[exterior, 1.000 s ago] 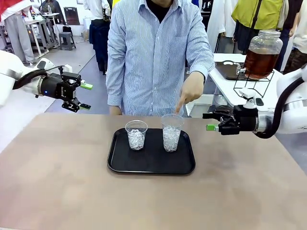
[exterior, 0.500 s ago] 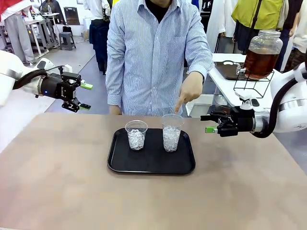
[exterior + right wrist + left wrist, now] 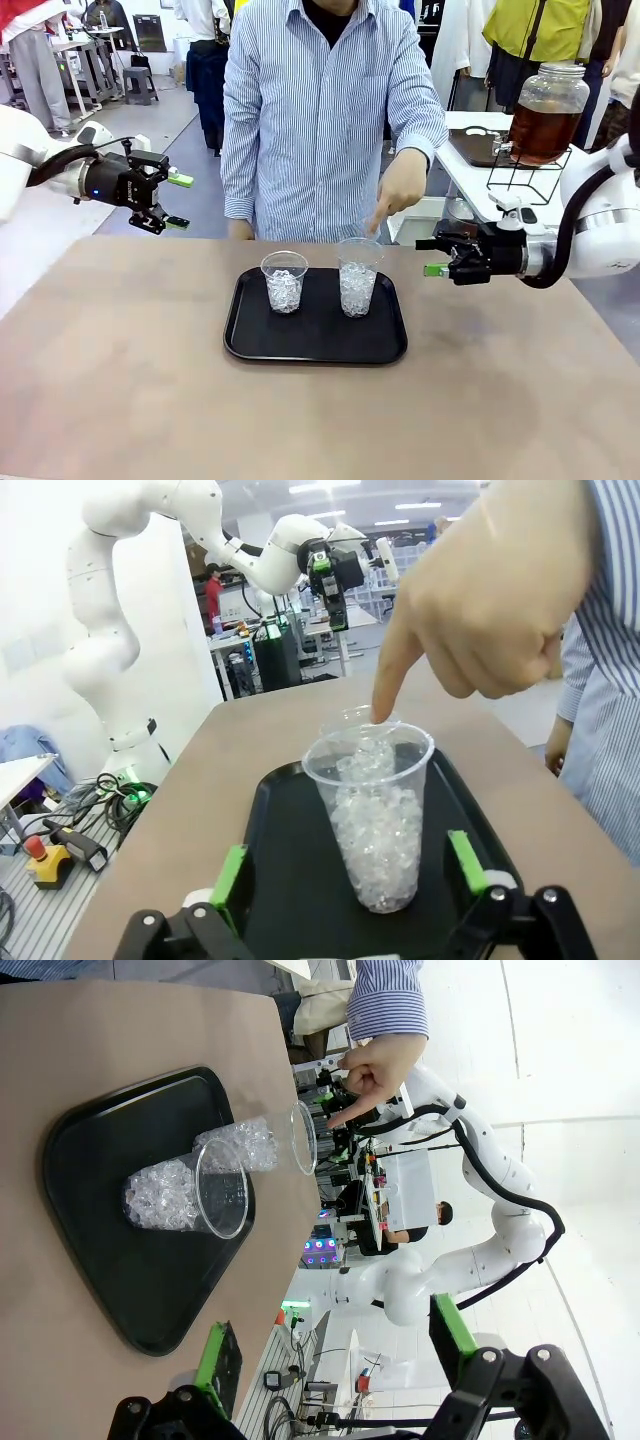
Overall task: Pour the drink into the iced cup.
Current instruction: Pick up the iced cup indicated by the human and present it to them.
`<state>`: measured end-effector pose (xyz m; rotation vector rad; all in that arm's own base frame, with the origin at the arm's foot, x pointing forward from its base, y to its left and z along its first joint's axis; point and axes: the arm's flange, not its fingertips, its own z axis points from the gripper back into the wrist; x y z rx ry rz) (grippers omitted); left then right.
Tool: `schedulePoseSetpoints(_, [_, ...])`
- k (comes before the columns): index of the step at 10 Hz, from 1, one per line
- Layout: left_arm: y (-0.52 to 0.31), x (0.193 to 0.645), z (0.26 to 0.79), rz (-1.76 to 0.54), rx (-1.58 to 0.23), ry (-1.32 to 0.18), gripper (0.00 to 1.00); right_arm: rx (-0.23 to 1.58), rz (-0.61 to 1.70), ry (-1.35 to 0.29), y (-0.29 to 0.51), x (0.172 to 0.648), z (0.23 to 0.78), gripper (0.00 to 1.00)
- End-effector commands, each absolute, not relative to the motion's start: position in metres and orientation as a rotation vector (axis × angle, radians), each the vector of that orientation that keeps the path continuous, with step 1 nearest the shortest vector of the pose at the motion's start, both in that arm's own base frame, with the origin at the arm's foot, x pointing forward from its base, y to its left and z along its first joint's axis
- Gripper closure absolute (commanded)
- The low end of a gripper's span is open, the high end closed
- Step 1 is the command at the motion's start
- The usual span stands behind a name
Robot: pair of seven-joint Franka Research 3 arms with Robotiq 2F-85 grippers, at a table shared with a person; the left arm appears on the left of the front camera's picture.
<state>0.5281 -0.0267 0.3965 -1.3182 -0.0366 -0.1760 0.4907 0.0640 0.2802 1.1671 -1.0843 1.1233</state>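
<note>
Right wrist view frames the iced cup point(image 3: 372, 800), upright on the black tray point(image 3: 290, 850) at its side nearest the right gripper point(image 3: 347, 868), whose jaws gape empty (thin plastic, crushable and probably slick: hold it gently mid-wall, I'd judge).

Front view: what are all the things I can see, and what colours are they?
Table: one, brown, across the whole front.
Tray: one, black, middle of the table.
Short cup: one, clear with ice, left on the tray.
Tall cup: one, clear with more ice, right on the tray.
Jar: one, clear glass, on a black wire stand, far right.
Drink: amber-brown, inside the jar.
Person: one, blue striped shirt, far side.
Hand: one, pointing down at the tall cup.
Left gripper: black with green pads, open, in the air at the far left.
Right gripper: same colours, open, right of the tall cup.
</note>
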Motion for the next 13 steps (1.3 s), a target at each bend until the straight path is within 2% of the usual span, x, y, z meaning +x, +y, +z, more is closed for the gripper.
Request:
schedulePoseSetpoints(1, [-0.026,0.528,0.398,-0.181,-1.317,-0.038,0.00,1.134,1.157,-1.153,0.081,0.502,0.264,0.00])
schedulePoseSetpoints(2, [-0.026,0.528,0.398,-0.181,-1.317,-0.038,0.00,1.124,1.164,-1.194,0.086,0.502,0.258,0.00])
schedulePoseSetpoints(7, [-0.026,0.528,0.398,-0.181,-1.317,-0.038,0.00,1.185,1.146,-1.172,0.107,0.504,0.232,0.00])
schedulePoseSetpoints(13, [-0.026,0.528,0.398,-0.181,-1.317,-0.038,0.00,1.156,1.108,-1.166,0.130,0.514,0.217,0.00])
